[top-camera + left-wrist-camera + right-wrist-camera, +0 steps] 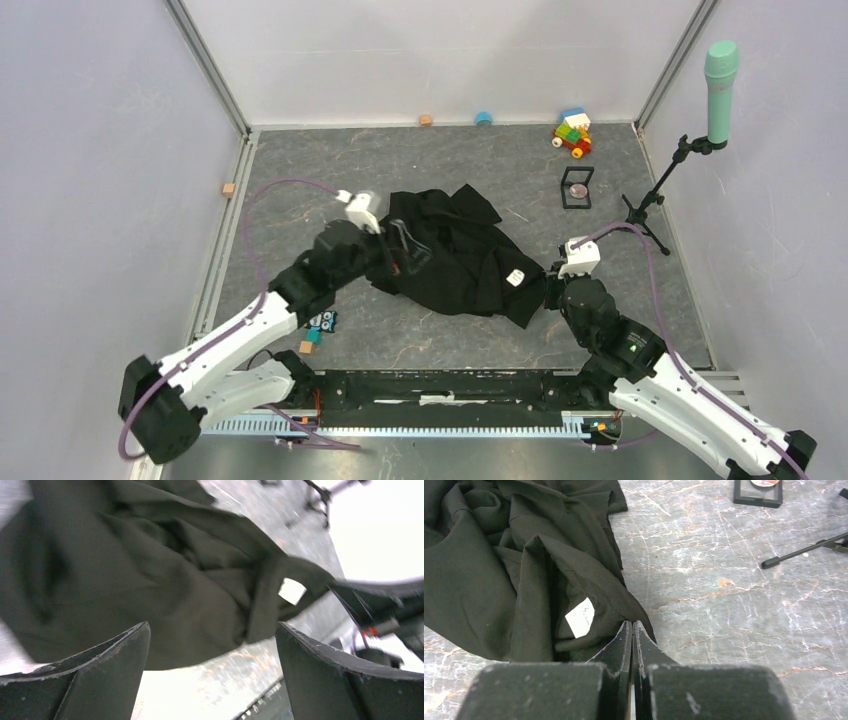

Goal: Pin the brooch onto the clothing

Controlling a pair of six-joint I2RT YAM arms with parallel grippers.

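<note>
The clothing, a black shirt, lies crumpled mid-table, its white label facing up. The brooch, a small pinkish disc, sits in a black square frame box behind and to the right of the shirt, apart from both grippers. My left gripper is open over the shirt's left part; in the left wrist view its jaws stand wide above the shirt. My right gripper is shut, its tips at the shirt's near right edge beside the label; the cloth is pinched between them.
A microphone stand with a green microphone stands at the right; one of its legs lies ahead of my right gripper. Toy bricks sit at the back wall. Small toys lie by my left arm.
</note>
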